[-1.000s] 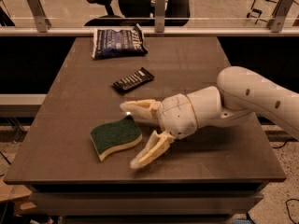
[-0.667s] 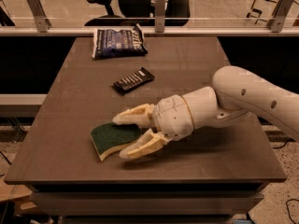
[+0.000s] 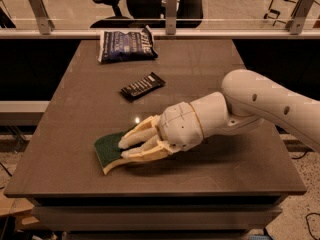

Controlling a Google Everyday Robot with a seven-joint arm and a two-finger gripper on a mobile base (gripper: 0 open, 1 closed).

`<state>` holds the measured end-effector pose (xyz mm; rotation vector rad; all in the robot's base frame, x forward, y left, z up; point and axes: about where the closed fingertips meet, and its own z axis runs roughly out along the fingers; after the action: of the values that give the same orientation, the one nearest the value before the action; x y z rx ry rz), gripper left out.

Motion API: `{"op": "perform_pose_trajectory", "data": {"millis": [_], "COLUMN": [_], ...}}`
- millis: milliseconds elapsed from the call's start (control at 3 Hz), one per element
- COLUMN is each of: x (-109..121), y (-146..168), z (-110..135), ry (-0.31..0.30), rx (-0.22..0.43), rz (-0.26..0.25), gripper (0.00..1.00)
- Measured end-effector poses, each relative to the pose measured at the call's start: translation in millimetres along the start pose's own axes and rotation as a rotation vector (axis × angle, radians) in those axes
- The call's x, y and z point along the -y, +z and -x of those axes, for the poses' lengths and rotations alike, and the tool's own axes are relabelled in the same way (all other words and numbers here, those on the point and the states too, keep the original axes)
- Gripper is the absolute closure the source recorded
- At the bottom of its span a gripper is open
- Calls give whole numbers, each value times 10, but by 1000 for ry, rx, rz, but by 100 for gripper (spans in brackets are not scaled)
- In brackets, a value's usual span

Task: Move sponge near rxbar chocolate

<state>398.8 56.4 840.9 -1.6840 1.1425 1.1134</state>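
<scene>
The sponge [image 3: 107, 150], dark green on top with pale yellow foam below, lies on the brown table [image 3: 200, 69] near the front left. My gripper [image 3: 126, 148] reaches in from the right and its two cream fingers are closed on the sponge's right part, covering it. The rxbar chocolate [image 3: 142, 85], a slim black bar with light lettering, lies flat farther back, well apart from the sponge and the gripper.
A crinkled dark blue bag [image 3: 126, 44] lies at the table's back left. A railing with metal posts [image 3: 171, 4] runs behind the table, with office chairs beyond. The table's front edge is just below the sponge.
The gripper has moved left over the sponge and its fingers have closed from wide apart onto the sponge's right part. The sponge has shifted slightly left; the bar has stayed in place.
</scene>
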Motion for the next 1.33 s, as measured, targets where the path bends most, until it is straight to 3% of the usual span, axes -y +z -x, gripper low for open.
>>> {"op": "perform_pose_trajectory", "data": {"millis": [333,667,1333], "x": [-5,-5,-16], "y": [13,14,46], "z": [12,13,37], "ry": [-2,-2,-7], "rx": [0,0,-1], "rz": [3,3,10], "gripper": [100,100,58]}}
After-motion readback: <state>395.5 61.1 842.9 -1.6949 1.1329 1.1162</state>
